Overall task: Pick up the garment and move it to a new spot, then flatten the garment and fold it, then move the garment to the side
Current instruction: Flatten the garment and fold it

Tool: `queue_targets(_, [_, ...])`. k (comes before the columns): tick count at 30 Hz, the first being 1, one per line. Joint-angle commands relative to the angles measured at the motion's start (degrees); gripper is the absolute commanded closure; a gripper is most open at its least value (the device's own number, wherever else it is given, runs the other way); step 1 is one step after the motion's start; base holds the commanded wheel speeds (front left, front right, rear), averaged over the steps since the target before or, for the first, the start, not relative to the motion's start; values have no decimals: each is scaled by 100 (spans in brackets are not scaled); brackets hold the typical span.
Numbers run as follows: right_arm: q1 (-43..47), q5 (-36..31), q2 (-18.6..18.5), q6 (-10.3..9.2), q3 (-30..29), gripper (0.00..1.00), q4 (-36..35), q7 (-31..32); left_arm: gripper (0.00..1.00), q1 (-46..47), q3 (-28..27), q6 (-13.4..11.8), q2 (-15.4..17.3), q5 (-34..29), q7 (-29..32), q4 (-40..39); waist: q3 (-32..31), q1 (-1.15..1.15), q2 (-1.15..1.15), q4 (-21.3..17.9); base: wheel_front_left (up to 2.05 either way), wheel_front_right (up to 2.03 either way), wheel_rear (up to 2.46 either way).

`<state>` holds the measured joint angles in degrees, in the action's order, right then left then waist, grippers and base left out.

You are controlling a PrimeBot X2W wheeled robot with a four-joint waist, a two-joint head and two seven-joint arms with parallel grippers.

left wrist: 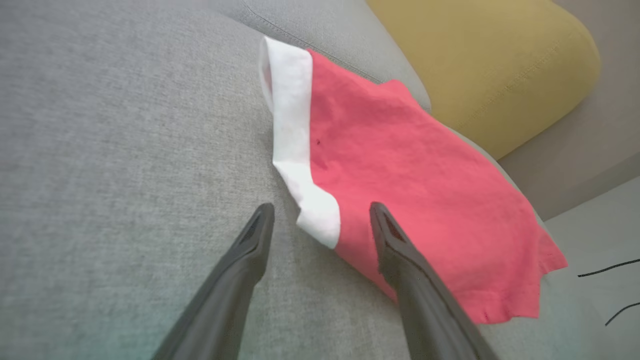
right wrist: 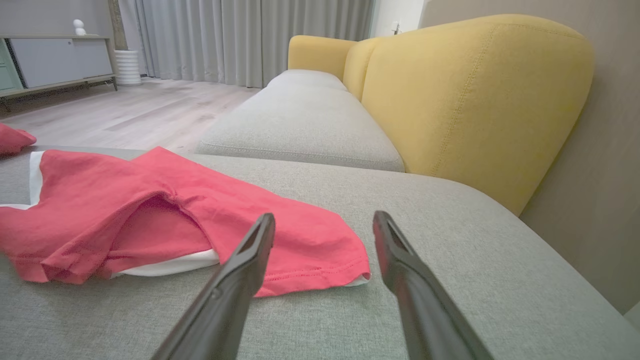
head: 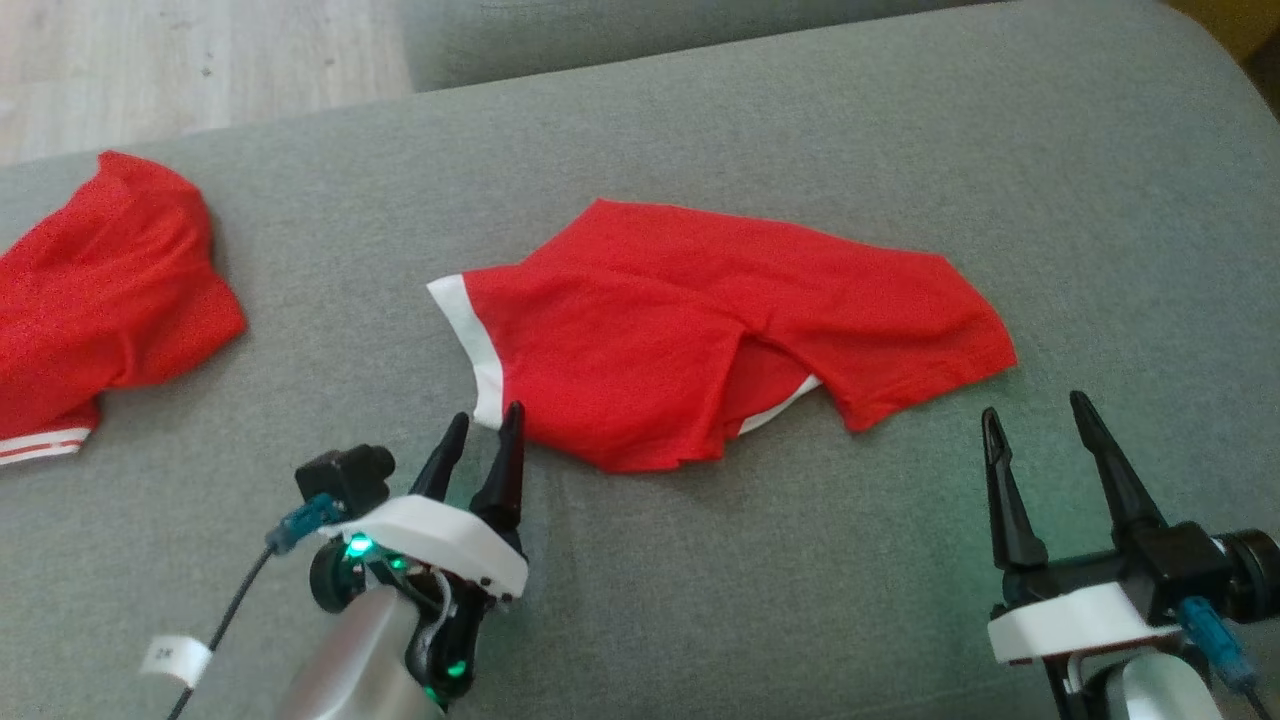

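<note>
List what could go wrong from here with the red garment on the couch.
1. The left gripper stands open at a corner of the white band; closing low may pinch the grey cushion.
2. The red garment lies doubled over with a loose flap; a one-corner lift may bunch it.
3. A second red garment lies on the robot's left; moving there may overlap them.

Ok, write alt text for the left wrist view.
A red garment with a white band lies on a grey sofa cushion; the left gripper, jaws open, frames the band's near corner. A yellow backrest rises behind.
</note>
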<state>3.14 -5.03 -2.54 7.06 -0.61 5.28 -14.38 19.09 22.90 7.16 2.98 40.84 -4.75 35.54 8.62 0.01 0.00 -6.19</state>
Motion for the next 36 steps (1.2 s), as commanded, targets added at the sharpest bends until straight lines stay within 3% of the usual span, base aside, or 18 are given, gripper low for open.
queue_targets(1, [-228, 52, -34, 43, 140, 0, -204, -62, 0, 308, -91, 31, 135, 222, 30, -58, 66, -1, 0, -69, 0, 0, 0])
queue_targets(7, [-248, 94, -34, 43, 133, 0, -226, -62, 0, 580, 54, 32, 357, 610, 4, 346, 134, -1, 0, -170, 0, 0, 0])
queue_targets(25, [-330, 108, -34, 43, 110, 0, -196, -62, 0, 696, 1194, 33, 588, 1711, 271, -34, 191, -1, 0, -241, 0, 0, 0])
queue_targets(26, [-335, 112, -34, 43, 109, 0, -190, -62, 44, 715, 1297, 33, 613, 1743, 293, -73, 189, -1, 0, -245, 0, 0, 0])
queue_targets(28, [-341, 117, -34, 43, 114, 0, -180, -62, 100, 754, 1490, 33, 665, 1832, 359, -157, 178, -1, 0, -253, 0, 0, 0])
queue_targets(36, [-285, 142, -34, 43, 80, 0, -172, -62, 100, 967, 1773, 33, 1033, 2652, 338, -1598, 34, -1, 0, -246, 0, 0, 0])
